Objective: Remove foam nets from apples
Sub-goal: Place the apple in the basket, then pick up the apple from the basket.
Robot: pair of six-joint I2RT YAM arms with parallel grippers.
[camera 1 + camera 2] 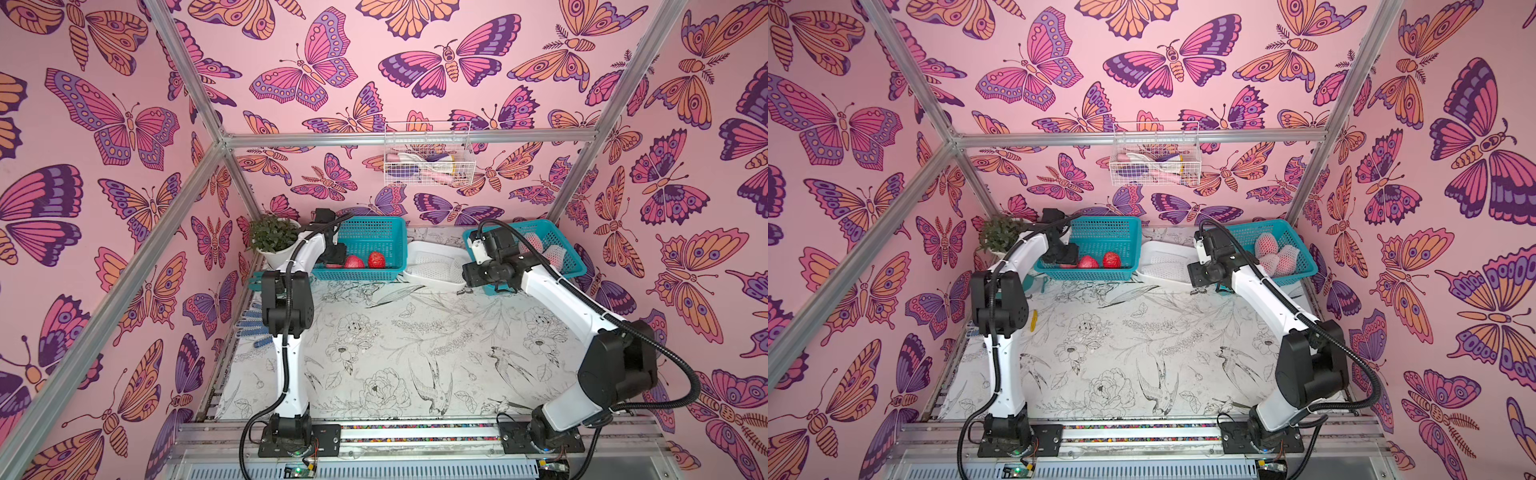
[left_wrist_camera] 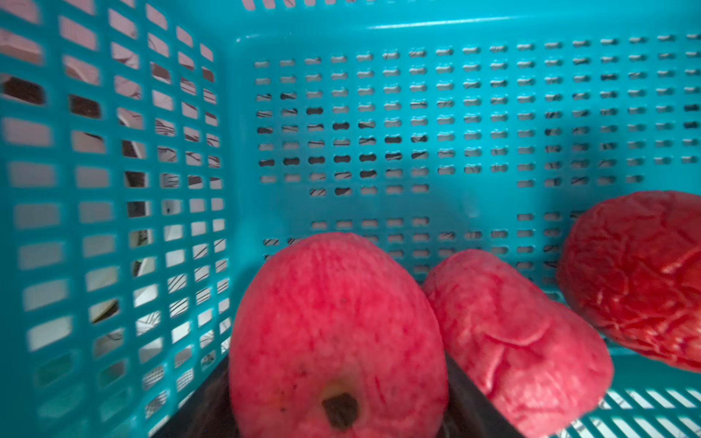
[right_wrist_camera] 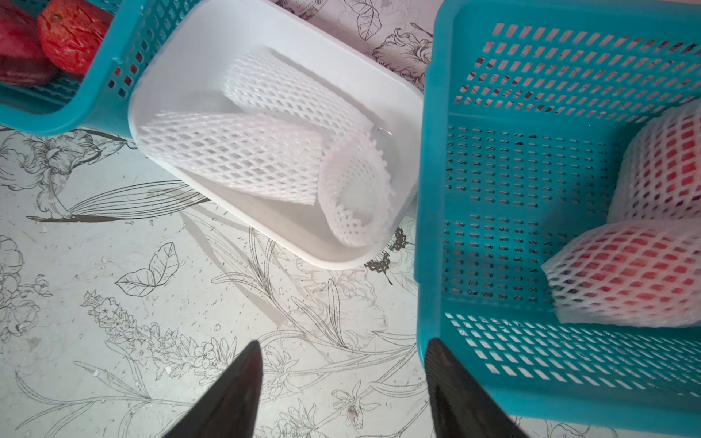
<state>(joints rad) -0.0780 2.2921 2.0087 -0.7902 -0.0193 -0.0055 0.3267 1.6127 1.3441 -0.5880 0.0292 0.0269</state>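
In the left wrist view a bare red-pink apple (image 2: 337, 326) fills the space between my left gripper's (image 2: 339, 379) dark fingers (image 2: 474, 402), which press on both its sides inside the left teal basket (image 1: 374, 232). Two more bare apples (image 1: 353, 262) (image 1: 376, 260) lie beside it. Empty foam nets (image 3: 242, 159) are piled in the white tub (image 3: 402, 98). Apples in white nets (image 3: 626, 273) (image 3: 667, 167) sit in the right teal basket (image 3: 493, 189). My right gripper (image 3: 343, 343) hangs open and empty over the table, at that basket's near corner.
A potted plant (image 1: 272, 235) stands at the back left beside the left arm. A white wire basket (image 1: 428, 160) hangs on the back wall. A blue-dotted glove (image 1: 253, 326) lies at the table's left edge. The tub sits between the two baskets.
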